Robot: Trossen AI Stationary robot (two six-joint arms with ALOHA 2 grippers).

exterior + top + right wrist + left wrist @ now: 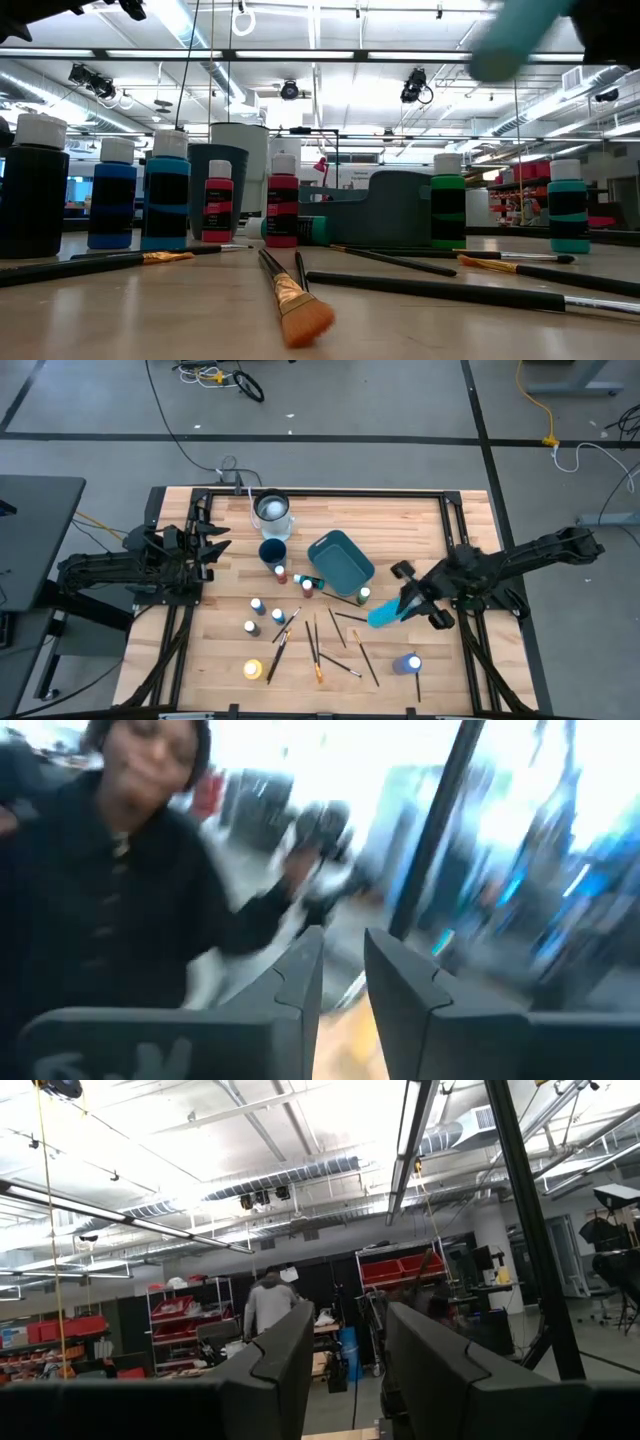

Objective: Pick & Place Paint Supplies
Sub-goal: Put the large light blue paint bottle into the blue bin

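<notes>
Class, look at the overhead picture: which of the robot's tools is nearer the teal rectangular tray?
The right tool, holding a light blue paint bottle, hovers just beside the teal rectangular tray. The left tool waits at the table's far left edge.

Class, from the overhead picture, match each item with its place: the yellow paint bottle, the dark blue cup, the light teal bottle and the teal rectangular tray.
Items
1. yellow paint bottle
2. dark blue cup
3. light teal bottle
4. teal rectangular tray

Places
A. up off the table, at the right gripper
B. mid-table, set at an angle to the table's edges
C. next to the pale round container
D. toward the table's left, beside a black-handled brush

Pairs: 1-D, 2-C, 3-A, 4-B
</notes>
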